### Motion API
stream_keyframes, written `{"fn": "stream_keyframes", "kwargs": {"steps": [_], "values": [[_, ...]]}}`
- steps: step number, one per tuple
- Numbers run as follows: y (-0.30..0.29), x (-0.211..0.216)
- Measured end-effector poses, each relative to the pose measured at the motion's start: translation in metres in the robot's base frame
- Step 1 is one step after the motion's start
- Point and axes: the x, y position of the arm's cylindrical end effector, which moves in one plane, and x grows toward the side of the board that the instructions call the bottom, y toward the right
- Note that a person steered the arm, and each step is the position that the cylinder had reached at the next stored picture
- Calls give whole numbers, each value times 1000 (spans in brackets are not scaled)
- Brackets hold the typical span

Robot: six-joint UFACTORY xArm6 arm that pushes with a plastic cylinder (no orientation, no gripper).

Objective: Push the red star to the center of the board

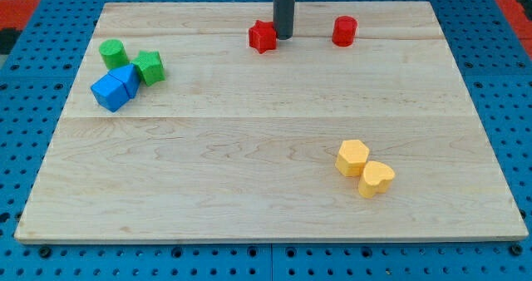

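The red star (262,36) lies near the view's top, a little left of the middle of the wooden board (266,131). My tip (283,37) stands right beside the star's right side, touching or nearly touching it. The dark rod rises from there out of the view's top.
A red cylinder (344,31) stands right of my tip near the top edge. At the upper left sit a green cylinder (114,53), a green star (150,67) and two blue blocks (115,87) in a cluster. A yellow hexagon (352,157) and a yellow heart (376,179) lie at the lower right.
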Motion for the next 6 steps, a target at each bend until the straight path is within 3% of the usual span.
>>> {"fn": "stream_keyframes", "kwargs": {"steps": [1, 2, 4, 6], "values": [[-18, -57], [-60, -65], [-35, 47], [-69, 49]]}}
